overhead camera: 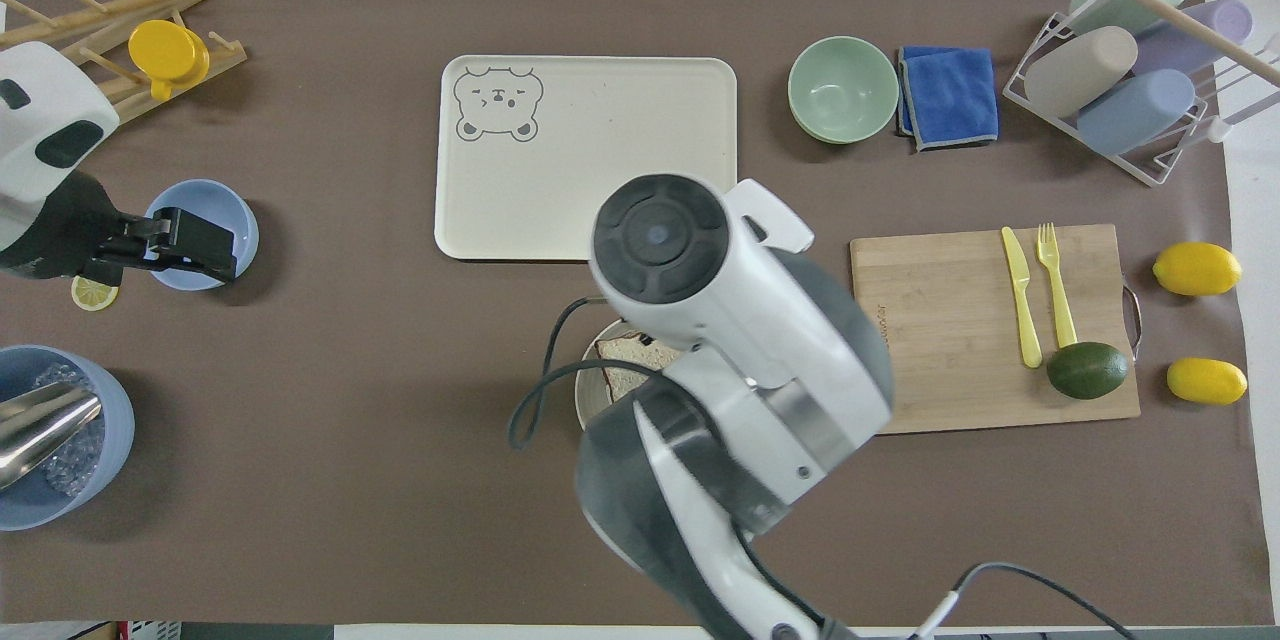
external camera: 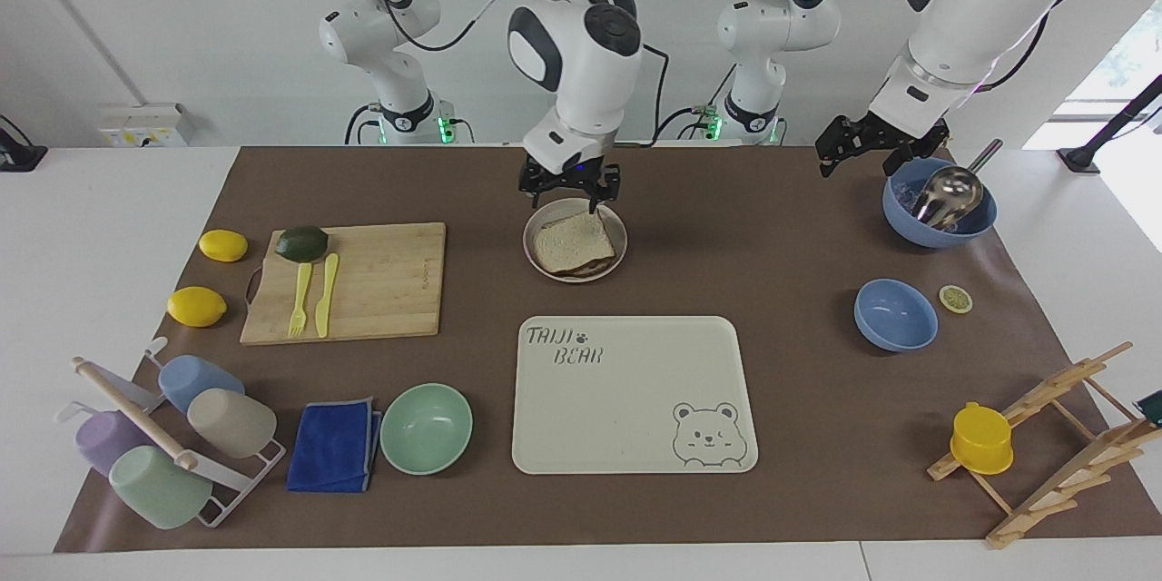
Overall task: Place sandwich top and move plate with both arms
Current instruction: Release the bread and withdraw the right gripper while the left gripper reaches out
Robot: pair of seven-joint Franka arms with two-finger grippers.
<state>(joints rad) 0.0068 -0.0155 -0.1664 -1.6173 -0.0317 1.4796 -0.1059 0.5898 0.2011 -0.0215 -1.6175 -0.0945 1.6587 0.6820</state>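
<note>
Two arms: we see the sandwich top lying on the plate, the right end effector spread wide above its robot-side rim, the waiting left end effector wide open; both should grip opposing rims, lifting level.

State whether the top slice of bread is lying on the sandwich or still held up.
Lying on it. The bread slice rests flat on the sandwich in the plate, and the right gripper, open, hangs above it without touching.

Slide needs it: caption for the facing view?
Sandwich top lies on the plate; right gripper open over it, left gripper waiting.
</note>
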